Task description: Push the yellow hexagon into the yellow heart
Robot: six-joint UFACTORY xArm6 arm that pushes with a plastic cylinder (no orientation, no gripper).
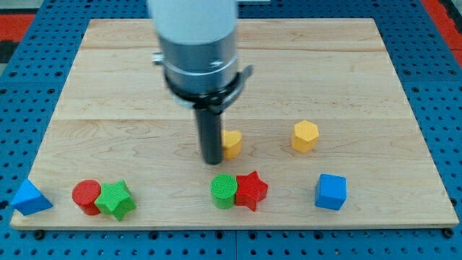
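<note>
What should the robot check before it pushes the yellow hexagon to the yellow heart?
1. Yellow hexagon block in view: ok.
2. Yellow heart block in view: ok, though partly hidden by the dark rod.
3. Bare wooden board between them: ok.
4. My tip on the hexagon's far side for pushing: not ok; it stands beside the heart, on the view's left.
5. Tip touching the heart: cannot tell.
</note>
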